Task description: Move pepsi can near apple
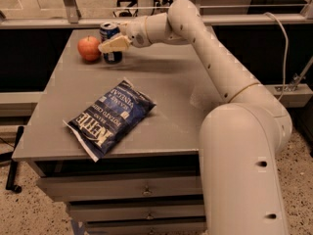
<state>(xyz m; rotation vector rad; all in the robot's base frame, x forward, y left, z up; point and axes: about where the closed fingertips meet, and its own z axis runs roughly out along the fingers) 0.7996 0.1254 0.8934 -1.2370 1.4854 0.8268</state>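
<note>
Letting go of one pepsi can [108, 32], fingers [115, 44] opening, just beside one apple [89, 48], one chip bag [110, 117] well apart.

The gripper [108, 42], at the far left corner of the bench [176, 97], covered the middle of the pepsi can [108, 31], so its lettering was hidden. The robot's body [244, 180] and the drawers [146, 189] ran off the bottom edge.

The gripper [113, 44] hangs at the pepsi can [109, 32], at the table's [195, 82] far corner. On the can's side away from the arm, the apple [89, 48] blocks passage. Nearer the camera, bare tabletop runs to the flat chip bag [111, 117], well apart. Beneath the arm the surface is open.
</note>
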